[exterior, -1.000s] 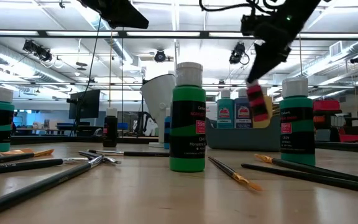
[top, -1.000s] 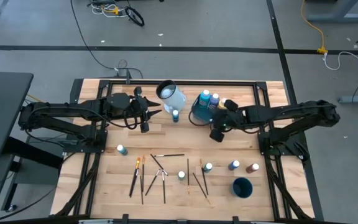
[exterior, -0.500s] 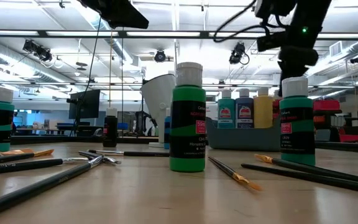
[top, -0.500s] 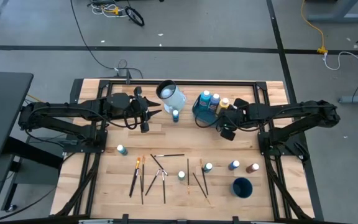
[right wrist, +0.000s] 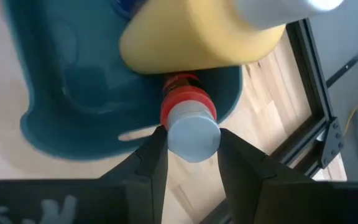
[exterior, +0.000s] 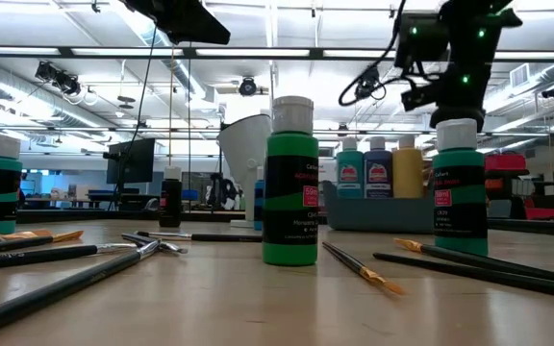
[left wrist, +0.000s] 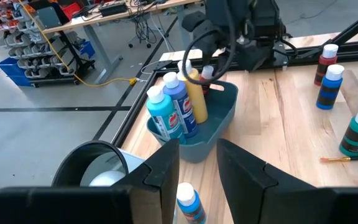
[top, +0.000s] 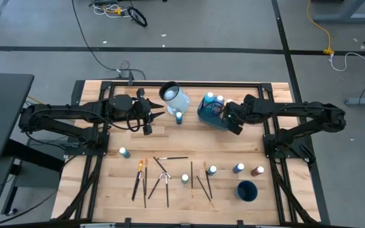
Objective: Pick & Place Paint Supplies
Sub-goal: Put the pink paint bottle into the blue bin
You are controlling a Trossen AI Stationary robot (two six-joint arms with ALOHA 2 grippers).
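While the left gripper is kept waiting near the white jug, its fingers parted and empty, a small red paint bottle is held by its white cap between the fingers of the right gripper, inside the teal tub beside the yellow bottle. The bottle is judged light, rigid and smooth-sided. A hold at the cap or just below is judged safest against slipping.

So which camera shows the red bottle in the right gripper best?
Right wrist view: the red bottle sits between the right gripper's fingers over the teal tub. Left wrist shows it small; high and low views hide it.
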